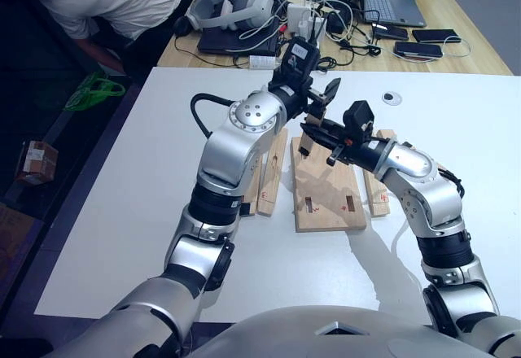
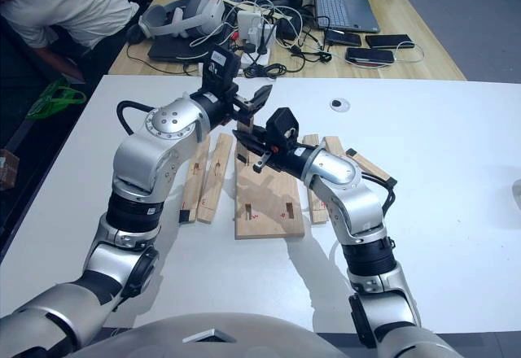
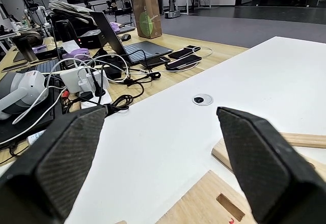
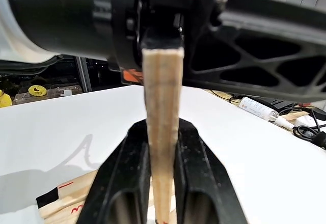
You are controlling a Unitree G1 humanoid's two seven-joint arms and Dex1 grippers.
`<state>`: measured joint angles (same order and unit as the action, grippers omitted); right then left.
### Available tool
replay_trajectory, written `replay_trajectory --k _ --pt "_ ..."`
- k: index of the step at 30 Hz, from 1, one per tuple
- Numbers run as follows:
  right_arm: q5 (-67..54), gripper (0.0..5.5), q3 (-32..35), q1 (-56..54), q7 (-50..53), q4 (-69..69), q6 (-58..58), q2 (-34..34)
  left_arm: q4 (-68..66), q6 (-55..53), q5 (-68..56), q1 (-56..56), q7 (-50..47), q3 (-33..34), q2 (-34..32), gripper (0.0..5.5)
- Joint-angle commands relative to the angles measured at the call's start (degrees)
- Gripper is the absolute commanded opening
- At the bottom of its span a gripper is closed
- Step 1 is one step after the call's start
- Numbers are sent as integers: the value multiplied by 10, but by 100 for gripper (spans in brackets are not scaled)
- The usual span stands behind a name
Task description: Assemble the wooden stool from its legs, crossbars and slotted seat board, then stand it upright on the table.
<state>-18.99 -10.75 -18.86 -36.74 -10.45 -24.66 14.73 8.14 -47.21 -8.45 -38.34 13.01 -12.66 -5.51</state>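
Right gripper (image 1: 319, 140) pinched wooden piece upright mid-frame over seat board (image 1: 327, 191), likely just taken over from the left gripper; left gripper (image 3: 162, 155) spread wide, empty.

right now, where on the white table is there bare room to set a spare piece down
Bare table: left of the left wooden pieces; the near edge before the seat board; right of the right wooden pieces, up to the grommet. Crowded: over the board, where the open left gripper and the right gripper, shut on an upright wooden piece, meet.
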Motion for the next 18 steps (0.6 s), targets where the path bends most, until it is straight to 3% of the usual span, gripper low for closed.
replay_trajectory --k 1,4,9,14,18 --pt "13 38 -2 -32 10 20 10 -12 6 -12 -10 -4 13 -11 21 399" --pt "7 38 25 -30 12 16 8 4 -5 0 -2 -12 1 15 13 399" --pt "-62 38 142 -20 52 -4 -48 26 -41 64 10 -35 -79 126 15 399" --pt "-123 38 316 -9 245 32 -114 -20 -24 98 40 12 -171 193 16 399" --pt "-85 38 340 29 333 57 -118 -26 11 93 47 64 -199 202 25 399"
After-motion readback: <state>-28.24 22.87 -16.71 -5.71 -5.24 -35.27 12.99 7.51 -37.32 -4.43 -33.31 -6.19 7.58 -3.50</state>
